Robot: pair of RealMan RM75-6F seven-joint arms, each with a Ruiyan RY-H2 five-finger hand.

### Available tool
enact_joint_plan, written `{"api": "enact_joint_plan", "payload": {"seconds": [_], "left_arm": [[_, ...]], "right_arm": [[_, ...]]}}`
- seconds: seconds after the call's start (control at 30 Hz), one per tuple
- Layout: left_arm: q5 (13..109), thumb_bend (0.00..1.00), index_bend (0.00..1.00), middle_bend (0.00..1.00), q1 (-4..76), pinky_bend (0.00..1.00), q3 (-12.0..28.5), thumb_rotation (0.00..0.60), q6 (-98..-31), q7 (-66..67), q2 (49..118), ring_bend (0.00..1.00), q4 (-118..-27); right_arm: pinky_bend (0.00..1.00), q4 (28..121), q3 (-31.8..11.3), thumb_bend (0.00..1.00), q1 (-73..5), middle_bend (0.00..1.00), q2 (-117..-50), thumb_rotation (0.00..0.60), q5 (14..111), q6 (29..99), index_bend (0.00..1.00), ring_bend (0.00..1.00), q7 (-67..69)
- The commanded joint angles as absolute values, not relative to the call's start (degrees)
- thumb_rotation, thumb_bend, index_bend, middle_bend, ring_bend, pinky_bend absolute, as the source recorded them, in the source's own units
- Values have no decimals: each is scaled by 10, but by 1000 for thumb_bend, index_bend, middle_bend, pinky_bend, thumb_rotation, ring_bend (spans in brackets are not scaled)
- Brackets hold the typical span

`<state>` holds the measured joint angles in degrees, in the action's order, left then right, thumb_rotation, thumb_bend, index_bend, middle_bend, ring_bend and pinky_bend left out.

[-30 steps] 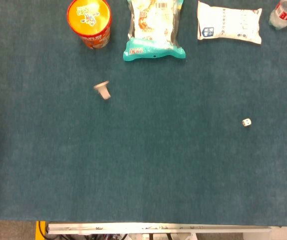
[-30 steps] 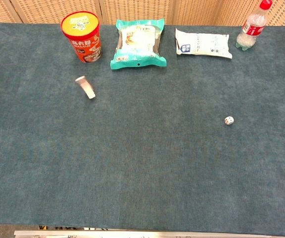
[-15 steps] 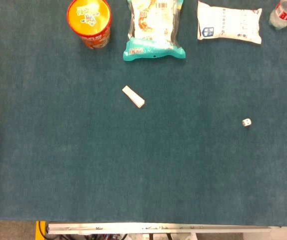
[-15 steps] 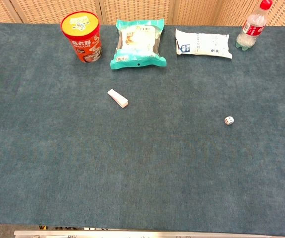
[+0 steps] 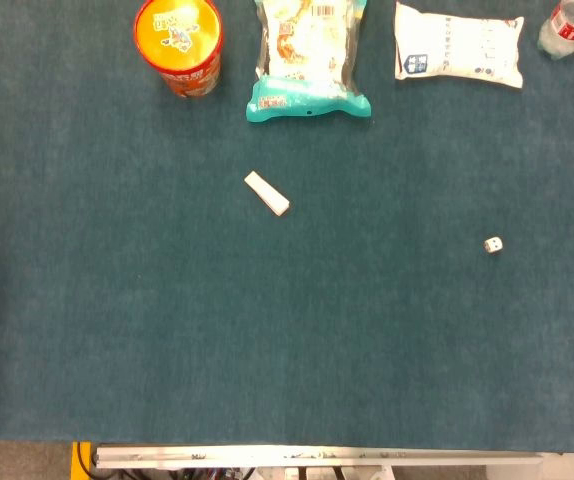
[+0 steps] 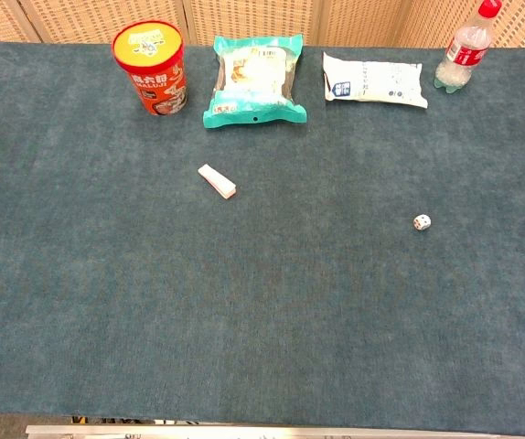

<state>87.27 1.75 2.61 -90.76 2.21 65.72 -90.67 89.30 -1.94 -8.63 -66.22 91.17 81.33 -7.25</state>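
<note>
Neither hand shows in the head view or the chest view. A small white rectangular block (image 5: 267, 193) (image 6: 217, 181) lies flat on the dark teal table cover (image 5: 287, 340) (image 6: 262, 320), below the teal snack bag. A small white die (image 5: 493, 245) (image 6: 422, 222) sits alone on the right side.
Along the far edge stand a red and orange cup (image 5: 179, 45) (image 6: 150, 68), a teal snack bag (image 5: 308, 58) (image 6: 254, 80), a white packet (image 5: 458, 45) (image 6: 375, 80) and a plastic bottle with a red cap (image 5: 569, 25) (image 6: 464, 50). The table's metal front edge (image 5: 317, 457) runs along the bottom.
One second ago the white block was blurred in motion further left, near the cup. It moved right and came to rest half a second ago; it has lain still since.
</note>
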Motion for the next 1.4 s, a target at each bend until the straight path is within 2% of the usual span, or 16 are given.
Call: {"api": "enact_joint_plan", "payload": {"seconds": [0.03, 0.13, 0.23, 0.43, 0.77, 0.87, 1.07, 1.4], "left_arm": [[875, 298, 309, 238, 17, 319, 26, 600, -909, 22, 657, 121, -908], [873, 298, 310, 239, 16, 319, 27, 600, -911, 19, 656, 121, -908], [872, 298, 309, 240, 15, 319, 28, 600, -912, 20, 656, 121, -908], [868, 298, 310, 247, 13, 320, 31, 600, -917, 39, 662, 121, -906], [864, 299, 310, 248, 12, 320, 32, 600, -915, 47, 663, 121, -909], [859, 298, 309, 250, 11, 321, 33, 600, -914, 51, 662, 121, -912], [853, 298, 309, 251, 8, 323, 34, 600, -915, 58, 659, 122, -918], [847, 299, 310, 251, 2, 324, 34, 600, -917, 58, 649, 122, -929]], "right_arm": [[601, 914, -17, 401, -101, 547, -651, 600, 912, 787, 357, 475, -118], [664, 939, -16, 406, -115, 684, -636, 600, 902, 753, 389, 603, -162], [686, 956, -18, 442, -130, 721, -627, 600, 886, 722, 392, 642, -208], [714, 969, -18, 593, -158, 764, -622, 600, 855, 662, 393, 689, -261], [816, 970, -18, 922, -193, 938, -639, 600, 812, 603, 423, 822, -307], [848, 963, -15, 985, -204, 975, -650, 600, 804, 584, 426, 858, -311], [885, 953, -13, 1000, -218, 1000, -668, 600, 793, 565, 428, 902, -320], [890, 934, -4, 1000, -247, 1000, -705, 600, 769, 529, 430, 908, -340]]}}
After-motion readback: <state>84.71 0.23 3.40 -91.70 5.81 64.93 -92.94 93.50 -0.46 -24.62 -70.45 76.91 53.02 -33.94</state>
